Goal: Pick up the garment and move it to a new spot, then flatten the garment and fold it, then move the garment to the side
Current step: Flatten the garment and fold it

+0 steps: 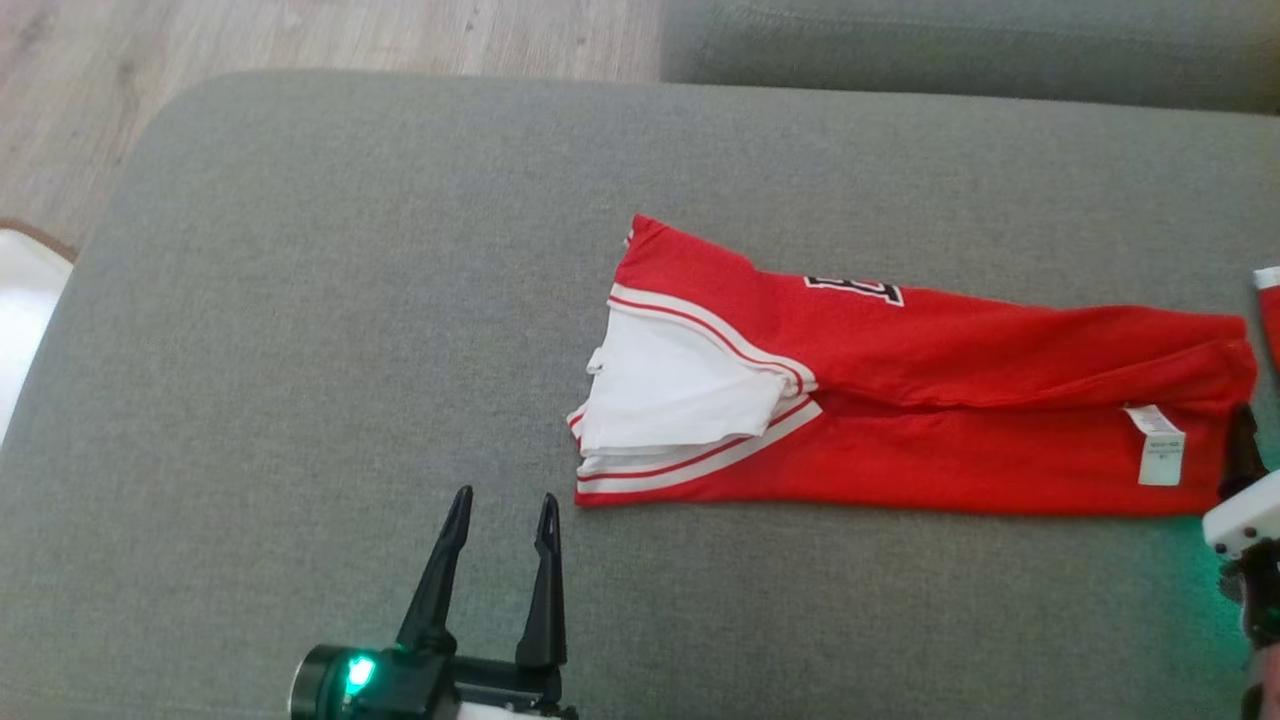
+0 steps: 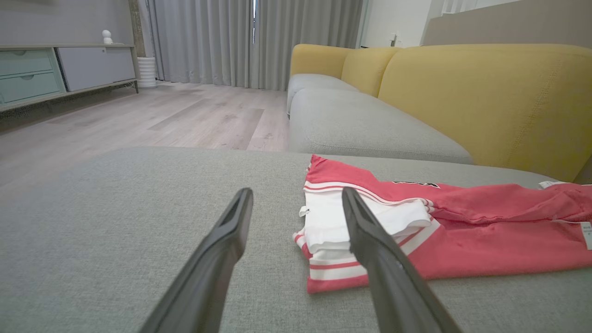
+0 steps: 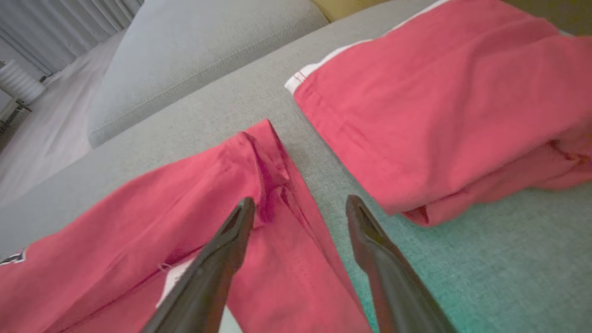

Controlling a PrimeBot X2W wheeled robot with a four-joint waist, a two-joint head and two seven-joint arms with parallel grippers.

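Looked down on a wide grey fabric sofa seat (image 1: 300, 300). Found the red sports shirt with white and red stripe trim (image 1: 900, 400) lying flat there, reaching from the middle of the head view out to 3 o'clock. Seemed already folded the long way into a thin strip, with the striped white end at 9 o'clock and a small white tag (image 1: 1160, 445) near the 3 o'clock end.

Saw the left claw (image 1: 505, 497) at 7 o'clock in the head view, its dark fingers (image 1: 546, 570) spread wide, grasping nothing, apart from the shirt, with the striped corner at its 1 o'clock. Saw the right claw (image 3: 300, 203) at the tag end, also spread wide and empty, one finger over red cloth and the other over bare sofa. Could not tell about touching.

Judged the folding step to be in hand, with the long fold done and the short fold not yet made. Would call next for pinching one end of the strip, lifting it, and laying it neatly over the other end, then sliding the lot aside.

Noticed a second folded red cloth (image 3: 439, 92) past the tag end, at 3 o'clock, close but apart.

For holders: spotted pale green drawers (image 2: 25, 74) in a low cabinet (image 2: 97, 67) at 10 o'clock in the left wrist view, shut, so nothing known of the insides.
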